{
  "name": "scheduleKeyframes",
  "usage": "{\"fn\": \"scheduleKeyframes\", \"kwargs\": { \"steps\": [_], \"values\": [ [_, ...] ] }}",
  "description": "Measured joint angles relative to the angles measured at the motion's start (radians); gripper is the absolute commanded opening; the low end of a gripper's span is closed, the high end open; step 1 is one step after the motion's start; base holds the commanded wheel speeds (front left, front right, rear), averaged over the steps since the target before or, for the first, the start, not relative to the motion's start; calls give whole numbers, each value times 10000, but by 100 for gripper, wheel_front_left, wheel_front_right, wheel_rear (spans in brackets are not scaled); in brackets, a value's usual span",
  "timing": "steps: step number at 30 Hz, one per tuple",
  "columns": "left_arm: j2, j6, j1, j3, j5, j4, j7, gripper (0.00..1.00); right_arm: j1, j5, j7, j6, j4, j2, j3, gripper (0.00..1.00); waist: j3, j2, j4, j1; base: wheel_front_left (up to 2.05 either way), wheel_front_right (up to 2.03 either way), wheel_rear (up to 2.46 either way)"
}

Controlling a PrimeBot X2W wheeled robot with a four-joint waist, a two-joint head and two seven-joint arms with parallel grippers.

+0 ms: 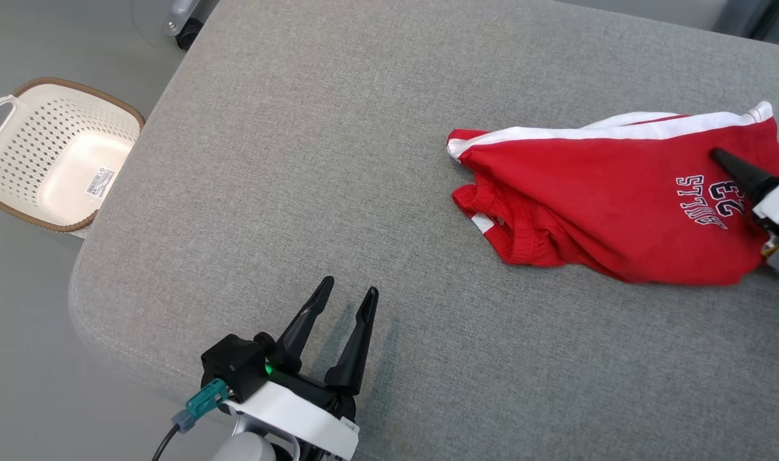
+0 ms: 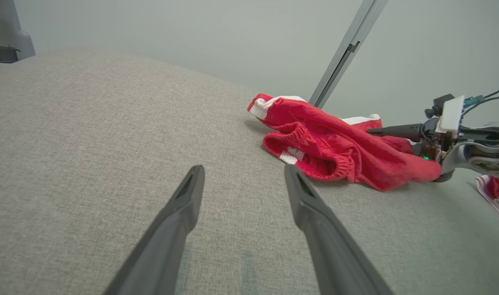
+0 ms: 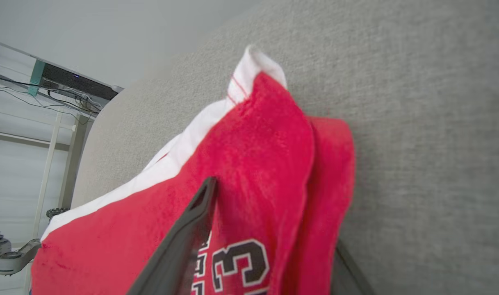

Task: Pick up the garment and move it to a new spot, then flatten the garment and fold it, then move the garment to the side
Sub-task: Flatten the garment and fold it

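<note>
Red cloth lies between the two dark fingers of the right claw (image 3: pixel 270 196). One finger rests on top beside the printed "23", and the other shows at the lower right of the wrist view, past the folded edge and apparently under it. The jaws stand wide and straddle that edge without pinching it.

What they straddle is a pair of red shorts (image 1: pixel 587 211) with a white side stripe and a "BULLS 23" print. The shorts lie crumpled at the right of the head view, with the waistband bunched toward the middle of the frame and the leg end under the claw at the right edge.

The left claw (image 1: pixel 349 285) hovers at the lower left, its jaws wide and empty, well apart from the shorts over the bare grey upholstered surface (image 1: pixel 299 160). A cream laundry basket (image 1: pixel 18 147) sits on the floor at the upper left.

This looks like the first step, the pick-up. Next the right claw needs to close firmly on the leg edge, catching both layers. It can then lift the shorts and carry them toward the open grey stretch at the centre.
</note>
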Motion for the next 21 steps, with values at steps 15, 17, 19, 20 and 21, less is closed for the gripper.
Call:
{"fn": "scheduleKeyframes", "kwargs": {
  "steps": [15, 17, 19, 20, 21],
  "values": [
    [-188, -205, 10, 226, 443, 483, 0, 100, 663, -107, -1615, -4, -1009, 244, -238, 0, -480, 0, -361, 0, 0, 0, 0],
    [-199, -207, 38, 261, 506, 506, 0, 100, 878, -50, -1764, -4, -1116, 284, -268, 0, -608, 0, -512, 0, 0, 0, 0],
    [-199, -211, 92, 330, 577, 523, 0, 100, 1089, 36, -1921, -4, -1149, 324, -328, 0, -757, 0, -678, 0, 0, 0, 0],
    [-196, -240, 111, 376, 600, 525, 0, 100, 1191, 44, -2006, -4, -1164, 334, -345, 0, -836, 0, -770, 0, 0, 0, 0],
    [-188, -238, 127, 407, 635, 525, 0, 100, 1293, 42, -2069, -4, -1191, 347, -341, 0, -918, 0, -867, 0, 0, 0, 0]
  ]
}}
